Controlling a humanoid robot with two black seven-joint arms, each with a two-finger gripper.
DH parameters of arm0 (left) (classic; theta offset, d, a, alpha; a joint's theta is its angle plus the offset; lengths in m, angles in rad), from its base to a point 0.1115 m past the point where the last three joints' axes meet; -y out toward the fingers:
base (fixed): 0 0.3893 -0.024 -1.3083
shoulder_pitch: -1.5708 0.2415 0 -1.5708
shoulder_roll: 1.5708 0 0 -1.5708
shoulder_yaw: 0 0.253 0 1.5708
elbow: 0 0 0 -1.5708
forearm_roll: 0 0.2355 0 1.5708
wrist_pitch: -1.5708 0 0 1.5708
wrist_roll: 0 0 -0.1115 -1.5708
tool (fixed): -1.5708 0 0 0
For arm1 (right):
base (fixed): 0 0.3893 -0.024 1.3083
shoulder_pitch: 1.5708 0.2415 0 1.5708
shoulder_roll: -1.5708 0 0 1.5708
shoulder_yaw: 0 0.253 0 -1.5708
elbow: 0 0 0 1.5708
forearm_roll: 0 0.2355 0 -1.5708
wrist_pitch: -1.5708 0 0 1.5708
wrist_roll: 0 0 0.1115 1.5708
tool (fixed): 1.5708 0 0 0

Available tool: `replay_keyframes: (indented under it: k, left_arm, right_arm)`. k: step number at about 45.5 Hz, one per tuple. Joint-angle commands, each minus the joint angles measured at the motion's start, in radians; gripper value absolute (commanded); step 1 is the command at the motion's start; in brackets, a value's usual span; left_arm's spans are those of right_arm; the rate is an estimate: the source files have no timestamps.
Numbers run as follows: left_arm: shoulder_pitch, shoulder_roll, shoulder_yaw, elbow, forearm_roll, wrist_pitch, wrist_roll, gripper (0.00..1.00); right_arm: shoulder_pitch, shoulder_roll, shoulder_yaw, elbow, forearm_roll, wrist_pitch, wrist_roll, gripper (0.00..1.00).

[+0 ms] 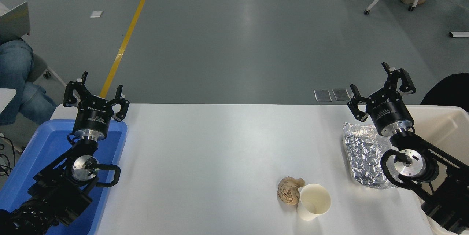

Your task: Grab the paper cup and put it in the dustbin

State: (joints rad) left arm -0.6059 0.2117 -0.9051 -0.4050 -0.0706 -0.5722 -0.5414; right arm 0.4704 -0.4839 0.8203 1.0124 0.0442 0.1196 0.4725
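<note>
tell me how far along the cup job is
Nothing looks done yet. The paper cup stands upright on the table, beside a brown paper wad. The right end effector is open and empty, raised over the foil tray; the left end effector is over the blue tray. Grasping, carrying and dropping into the dustbin remain.

- The left gripper (96, 89) is black, with angular linked fingers (71, 92) on a squat black cylinder that carries small pale print, too fine to read.
- A bright silver ring sits beneath that cylinder, and a round silver disc with a dark centre marks the wrist joint.
- A thick black cable loops out from the left wrist.
- The left arm is matte black and boxy, built from framed links.
- The right gripper (381, 88) matches it: black fingers (406, 81), black cylinder with faint print, silver ring.
- The right wrist bears a silver disc ringed by a curved black cable.
</note>
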Motion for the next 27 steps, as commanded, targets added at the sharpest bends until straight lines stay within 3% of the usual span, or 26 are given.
replay_keyframes:
  k: [1, 27]
  left_arm:
    - [0.0, 0.0, 0.0, 0.0, 0.0, 0.0, 0.001, 0.99]
    - [0.0, 0.0, 0.0, 0.0, 0.0, 0.0, 0.0, 0.99]
  right_arm:
    - [-0.001, 0.002, 0.0, 0.0, 0.0, 0.0, 0.0, 1.0]
    - [0.002, -0.004, 0.0, -0.001, 0.0, 0.0, 0.0, 1.0]
